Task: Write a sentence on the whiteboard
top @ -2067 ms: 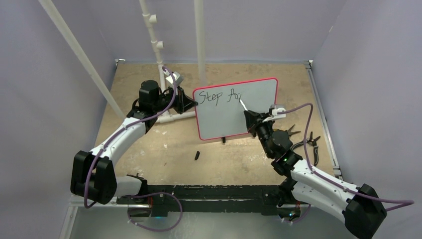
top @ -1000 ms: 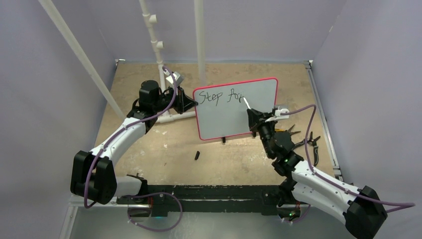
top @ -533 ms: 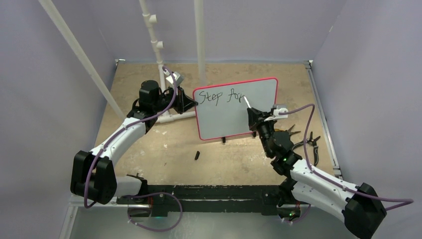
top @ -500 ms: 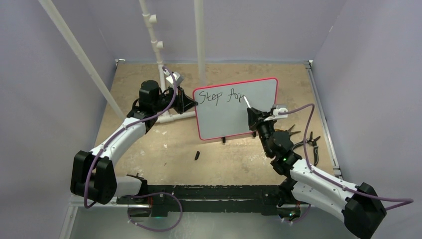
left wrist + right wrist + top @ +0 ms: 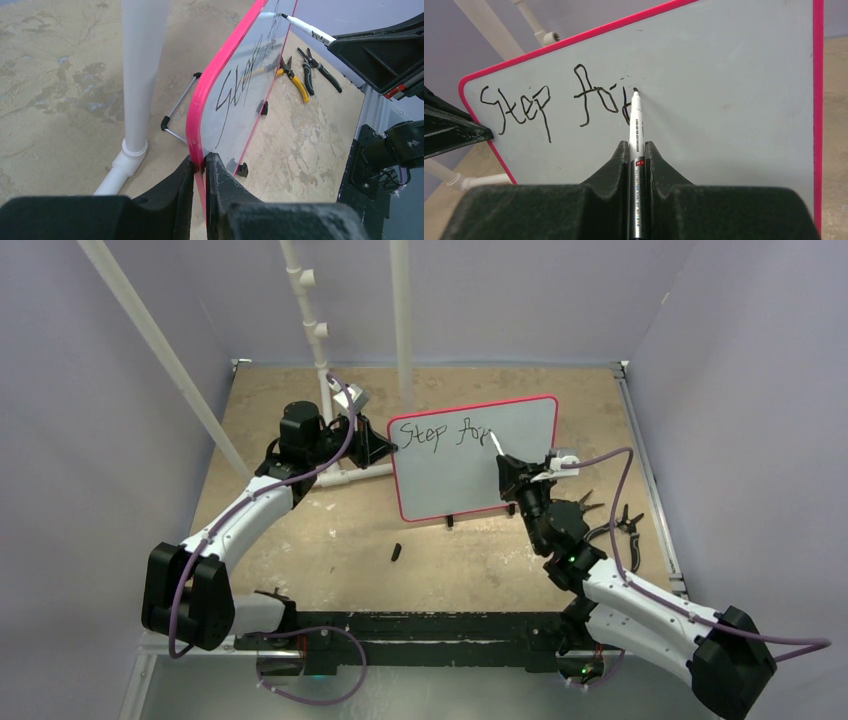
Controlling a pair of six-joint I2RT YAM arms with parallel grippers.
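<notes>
The whiteboard [image 5: 455, 465] stands tilted on small black feet, white with a pink-red frame. It also shows in the right wrist view [image 5: 734, 75] and edge-on in the left wrist view [image 5: 200, 100]. The sentence [image 5: 440, 434] reads "Step for" in black at the top, seen closer in the right wrist view [image 5: 549, 107]. My left gripper [image 5: 200, 162] is shut on the board's left frame edge. My right gripper [image 5: 636, 147] is shut on a white marker [image 5: 635, 125] whose black tip touches the board just right of "for". In the top view the marker [image 5: 493, 443] points up-left.
White PVC pipe posts [image 5: 322, 350] stand behind and left of the board, one right beside my left gripper [image 5: 145, 75]. Pliers and cutters [image 5: 610, 520] lie at the right. A small black cap [image 5: 396, 552] lies on the table in front of the board.
The right gripper moved the marker slightly right along the top line, and the last letter of "for" was added. The left arm and the board have not moved.
</notes>
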